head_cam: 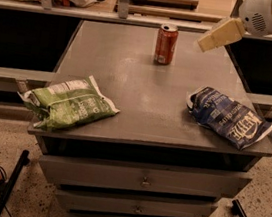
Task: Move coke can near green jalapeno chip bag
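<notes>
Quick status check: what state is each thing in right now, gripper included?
Coke can: upright, far edge of the table, not gripped.
Green bag: lying flat at the front left corner, far from the can.
Blue bag: lying crumpled at the front right.
Gripper: in the air right of the can, apart from it.
Drawers: shut.

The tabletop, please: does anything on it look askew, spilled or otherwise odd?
Nothing spilled. The coke can stands upright; the green jalapeno chip bag and blue chip bag both overhang the table edges slightly. The gripper hangs at upper right, apart from the can.
</notes>
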